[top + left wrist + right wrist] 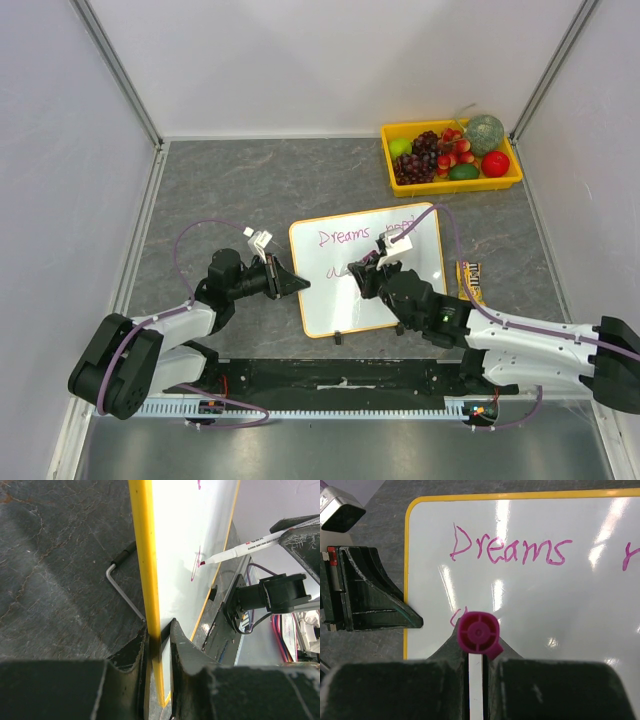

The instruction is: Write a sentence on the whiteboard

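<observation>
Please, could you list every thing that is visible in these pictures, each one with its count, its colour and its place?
whiteboard: one, white with an orange-yellow frame, middle of the table
writing: the word "Dreams" and a few more strokes, magenta, on the whiteboard
marker: one, white body, magenta cap and tip, tip at the whiteboard
tray: one, yellow, far right corner of the table
fruit: several, dark purple, green and red, in the tray
packet: one, brown and orange, right of the whiteboard
table: one, grey marbled
left hand: one, black, shut on the whiteboard's left edge
right hand: one, black, shut on the marker
</observation>
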Controlling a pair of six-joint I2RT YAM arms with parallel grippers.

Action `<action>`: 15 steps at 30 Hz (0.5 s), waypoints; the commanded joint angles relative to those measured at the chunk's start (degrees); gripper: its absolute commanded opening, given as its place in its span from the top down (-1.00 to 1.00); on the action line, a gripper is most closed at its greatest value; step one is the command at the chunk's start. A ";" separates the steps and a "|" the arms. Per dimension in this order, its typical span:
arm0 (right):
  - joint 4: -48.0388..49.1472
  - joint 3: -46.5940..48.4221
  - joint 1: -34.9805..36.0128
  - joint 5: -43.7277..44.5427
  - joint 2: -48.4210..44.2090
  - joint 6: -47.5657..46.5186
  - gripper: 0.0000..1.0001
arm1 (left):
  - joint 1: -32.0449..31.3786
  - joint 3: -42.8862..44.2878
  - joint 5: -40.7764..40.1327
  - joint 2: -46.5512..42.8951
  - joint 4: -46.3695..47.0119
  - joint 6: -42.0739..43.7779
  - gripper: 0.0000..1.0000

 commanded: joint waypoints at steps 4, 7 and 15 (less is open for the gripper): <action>-1.11 3.77 -0.44 1.55 -2.28 -1.36 1.00 | -0.20 -0.01 -4.18 0.17 -3.01 5.62 0.96; -1.11 4.65 -0.44 2.16 -2.28 -1.71 1.00 | -0.20 -0.01 -4.18 0.17 -3.18 5.62 0.96; -1.99 5.44 -1.58 4.27 -0.88 -1.71 1.00 | -0.20 -0.01 -4.26 0.17 -3.09 5.53 0.96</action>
